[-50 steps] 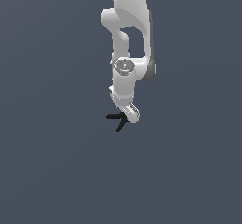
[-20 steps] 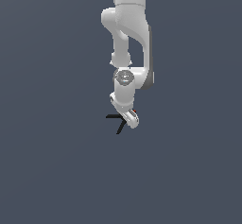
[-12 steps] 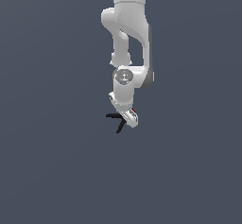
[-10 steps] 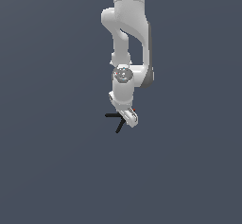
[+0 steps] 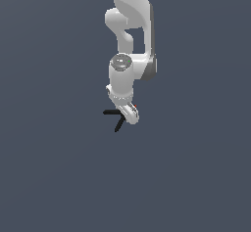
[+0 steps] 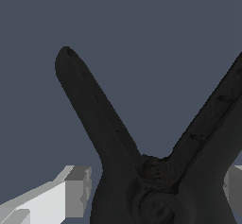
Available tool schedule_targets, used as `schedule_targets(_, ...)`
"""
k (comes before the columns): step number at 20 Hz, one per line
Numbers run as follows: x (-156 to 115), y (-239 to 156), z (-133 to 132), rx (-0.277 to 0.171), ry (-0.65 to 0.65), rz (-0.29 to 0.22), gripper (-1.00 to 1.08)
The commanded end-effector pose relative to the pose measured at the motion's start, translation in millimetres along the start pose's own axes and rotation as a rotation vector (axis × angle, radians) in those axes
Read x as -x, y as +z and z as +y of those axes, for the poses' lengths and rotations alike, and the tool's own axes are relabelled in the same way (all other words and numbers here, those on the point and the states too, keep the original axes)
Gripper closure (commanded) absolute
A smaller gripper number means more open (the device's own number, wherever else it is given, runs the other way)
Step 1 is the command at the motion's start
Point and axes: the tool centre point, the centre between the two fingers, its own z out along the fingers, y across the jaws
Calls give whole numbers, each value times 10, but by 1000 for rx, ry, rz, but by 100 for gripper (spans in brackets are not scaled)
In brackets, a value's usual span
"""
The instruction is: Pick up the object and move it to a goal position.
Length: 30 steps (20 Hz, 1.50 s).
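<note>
Compared with the picture from half a second ago, the white arm (image 5: 128,45) has changed its pose, and the black object (image 5: 116,117) has moved together with the hand up and to the left in the exterior view, with its prongs pointing to the exterior view's left and downward. Against the picture from 2.5 seconds ago, the arm and the object have shifted up and to the left too.

The gripper (image 5: 128,115) is at the thick end of the object, where the two prongs join. In the wrist view the object (image 6: 142,161) fills most of the picture; its two slim prongs spread like a V from a round joint. One light finger (image 6: 66,194) stands on one side of that joint, and a small piece of the other finger (image 6: 234,185) shows at the opposite side. The fingers are close against the thick end, so the hand seems clamped on the object. The ground (image 5: 49,167) is a plain dark grey-blue surface, and from these pictures it is not possible to tell whether the object touches it.
</note>
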Motion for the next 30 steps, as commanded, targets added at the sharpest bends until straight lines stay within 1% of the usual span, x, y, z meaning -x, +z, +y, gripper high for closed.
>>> schedule_targets(1, -75, -242, 49, -2, 1, 1, 108)
schedule_targets(17, -613, -1960, 424, 2, 3, 1, 108)
schedule_targets(30, -1027, -3234, 652, 4, 2, 0, 108)
